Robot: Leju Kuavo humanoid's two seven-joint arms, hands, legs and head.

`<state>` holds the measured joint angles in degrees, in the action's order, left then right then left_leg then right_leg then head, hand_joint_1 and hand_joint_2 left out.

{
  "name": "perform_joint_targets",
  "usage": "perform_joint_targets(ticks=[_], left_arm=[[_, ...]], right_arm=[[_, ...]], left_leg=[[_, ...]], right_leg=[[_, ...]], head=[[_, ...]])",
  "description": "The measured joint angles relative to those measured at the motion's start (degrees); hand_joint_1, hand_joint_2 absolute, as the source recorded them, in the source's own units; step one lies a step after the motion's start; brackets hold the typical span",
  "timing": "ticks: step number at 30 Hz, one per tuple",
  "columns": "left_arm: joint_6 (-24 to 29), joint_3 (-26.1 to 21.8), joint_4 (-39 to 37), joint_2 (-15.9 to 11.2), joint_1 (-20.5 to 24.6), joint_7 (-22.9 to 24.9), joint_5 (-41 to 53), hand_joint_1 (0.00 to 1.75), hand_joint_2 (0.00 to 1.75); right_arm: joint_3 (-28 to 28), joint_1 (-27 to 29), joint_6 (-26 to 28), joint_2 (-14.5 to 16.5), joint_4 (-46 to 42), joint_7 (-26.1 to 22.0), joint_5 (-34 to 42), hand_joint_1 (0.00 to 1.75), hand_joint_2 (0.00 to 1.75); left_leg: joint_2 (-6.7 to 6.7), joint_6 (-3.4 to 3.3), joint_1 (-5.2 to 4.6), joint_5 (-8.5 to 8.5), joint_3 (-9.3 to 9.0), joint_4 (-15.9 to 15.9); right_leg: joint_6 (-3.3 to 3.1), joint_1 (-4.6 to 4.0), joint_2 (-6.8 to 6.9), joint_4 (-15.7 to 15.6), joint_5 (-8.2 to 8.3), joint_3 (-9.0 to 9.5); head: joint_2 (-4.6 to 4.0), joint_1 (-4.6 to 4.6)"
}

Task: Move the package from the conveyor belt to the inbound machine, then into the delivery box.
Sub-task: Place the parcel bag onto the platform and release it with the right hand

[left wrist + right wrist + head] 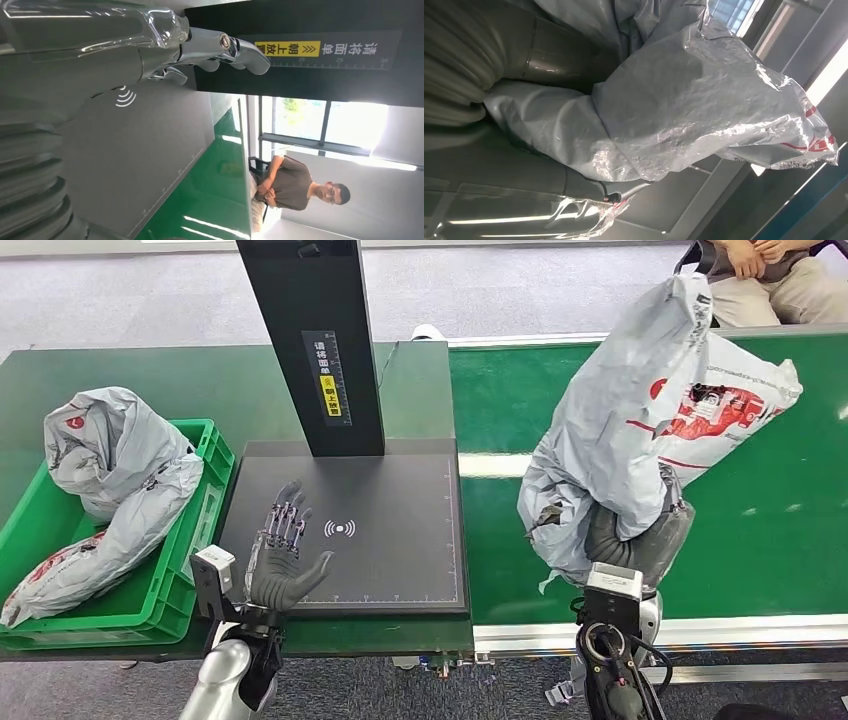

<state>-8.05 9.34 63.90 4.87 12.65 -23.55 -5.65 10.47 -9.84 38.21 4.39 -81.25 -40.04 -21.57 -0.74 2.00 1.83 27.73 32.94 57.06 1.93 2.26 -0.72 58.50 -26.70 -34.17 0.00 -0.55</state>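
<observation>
You have a person (765, 275) seated beyond the far edge of the belt, in beige trousers with hands together in the lap; the left wrist view shows the same person (290, 182) in a dark shirt, hands together, on a chair. Behind them a window (325, 122) lets in bright daylight. Grey floor (120, 300) runs past the dark green bench (150, 375).

Crumpled grey package (640, 410) with red print, held upright above the green conveyor belt (780, 520).
</observation>
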Motion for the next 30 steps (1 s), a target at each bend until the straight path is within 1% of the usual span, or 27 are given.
perform_joint_targets(ticks=[6, 9, 12, 14, 18, 22, 25, 28, 30], left_arm=[[-0.38, 1.1, -0.47, -0.53, 0.98, -0.48, -1.11, 0.0, 1.75], [-0.5, 1.4, -0.95, -0.78, 1.46, -0.75, -1.34, 0.0, 1.75], [-0.94, 1.73, -1.48, -1.03, 1.83, -1.15, -1.43, 0.0, 1.75], [-1.32, 2.16, -1.96, -1.19, 2.16, -1.44, -1.55, 0.0, 1.75], [-1.67, 2.81, -3.46, -1.4, 2.75, -2.54, -1.63, 0.0, 1.75], [-1.64, 3.16, -4.61, -1.68, 2.86, -3.19, -1.62, 0.0, 1.75], [-1.3, 3.17, -5.14, -1.77, 2.92, -3.39, -1.58, 0.0, 1.75], [-1.05, 3.15, -5.44, -1.88, 2.9, -3.43, -1.53, 0.0, 1.75], [-0.98, 3.16, -5.66, -1.91, 2.96, -3.39, -1.46, 0.0, 1.75]], right_arm=[[6.7, -3.52, -0.77, -1.77, 3.71, 0.0, -8.08, 1.75, 1.75], [9.09, -5.07, -1.32, -2.37, 5.68, 0.12, -10.52, 1.75, 1.75], [11.44, -7.07, -3.59, -3.06, 8.2, 1.15, -15.17, 1.75, 1.75], [13.59, -9.15, -7.65, -3.54, 10.91, 2.86, -18.58, 1.75, 1.75], [18.84, -14.16, -19.42, -4.2, 18.88, 6.54, -23.13, 1.75, 1.75], [22.57, -17.34, -24.86, -4.4, 25.21, 8.61, -24.51, 1.75, 1.75], [24.94, -19.98, -31.88, -4.25, 30.52, 11.16, -25.2, 1.75, 1.75], [26.95, -22.41, -37.1, -3.4, 35.79, 13.42, -25.54, 1.75, 1.75], [28.22, -24.29, -40.12, -2.61, 39.13, 14.05, -25.55, 1.75, 1.75]], left_leg=[[0.03, 0.0, 0.0, -0.01, -0.01, 0.01], [0.04, 0.0, 0.0, -0.01, 0.01, 0.01], [0.0, 0.0, 0.0, 0.0, 0.02, 0.01], [0.01, 0.0, 0.0, -0.01, 0.02, 0.01], [0.05, -0.01, 0.0, -0.03, -0.01, 0.01], [0.08, -0.03, 0.0, -0.05, 0.02, 0.01], [0.07, -0.03, 0.0, -0.04, 0.03, 0.01], [0.09, -0.03, 0.0, -0.04, 0.04, 0.01], [0.07, -0.03, 0.0, -0.05, 0.03, 0.01]], right_leg=[[0.0, 0.0, 0.01, 0.0, 0.0, 0.01], [0.0, 0.0, 0.02, 0.01, 0.0, 0.0], [0.0, 0.0, 0.01, 0.01, 0.0, -0.02], [0.0, 0.0, 0.01, 0.01, 0.0, -0.01], [0.0, 0.0, 0.04, 0.01, 0.01, 0.01], [0.0, 0.0, 0.08, 0.02, 0.01, 0.02], [0.0, 0.0, 0.07, 0.02, 0.01, 0.01], [0.0, 0.0, 0.07, 0.02, 0.01, -0.01], [0.0, 0.0, 0.06, 0.02, 0.01, -0.01]], head=[[0.0, -0.01], [0.0, 0.01], [0.0, 0.0], [0.0, 0.0], [0.0, 0.0], [0.0, -0.01], [0.0, -0.01], [0.0, -0.01], [0.0, 0.0]])
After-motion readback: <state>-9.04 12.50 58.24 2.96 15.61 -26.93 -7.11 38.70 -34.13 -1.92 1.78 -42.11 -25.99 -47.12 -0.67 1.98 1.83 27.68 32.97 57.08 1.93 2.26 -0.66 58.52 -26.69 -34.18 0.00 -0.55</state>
